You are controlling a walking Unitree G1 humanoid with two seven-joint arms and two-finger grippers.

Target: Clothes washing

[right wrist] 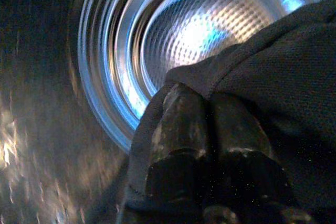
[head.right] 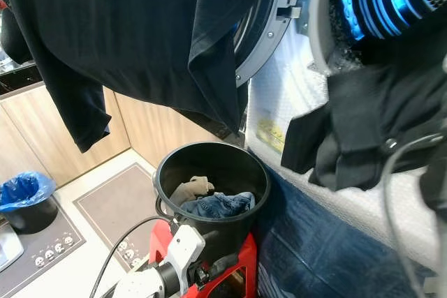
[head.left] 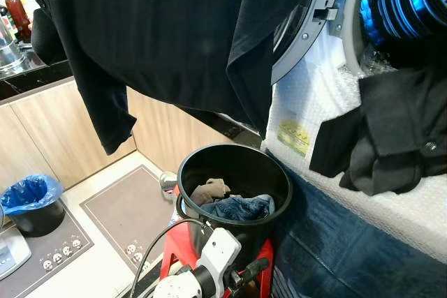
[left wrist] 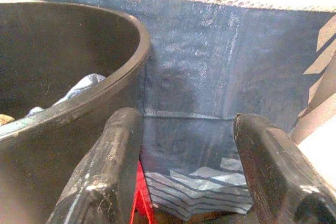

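A black bucket (head.left: pixel 279 172) stands on a red stool (head.left: pixel 171 249) and holds a tan cloth (head.left: pixel 209 190) and blue jeans (head.left: pixel 241 207). Low beside the bucket's wall, my left gripper (left wrist: pixel 184 129) is open with nothing between its fingers. Facing the blue-lit washer drum (right wrist: pixel 210 24), my right gripper (right wrist: pixel 207 98) is shut on a black garment (right wrist: pixel 278 66). In the head views that garment (head.left: pixel 394 137) bunches at the drum opening and the gripper's fingers are out of view. A large black shirt (head.left: pixel 174 33) hangs across the top, reaching the open washer door (head.left: pixel 307 26).
White bubble wrap (head.left: pixel 314 95) covers the washer front, with a blue sheet (head.left: pixel 349 249) below it. On the left floor are a small black bin with a blue liner (head.left: pixel 31 197), grey mats (head.left: pixel 126 207) and a scale (head.left: pixel 8 250). Wooden cabinets (head.left: pixel 42 137) line the left wall.
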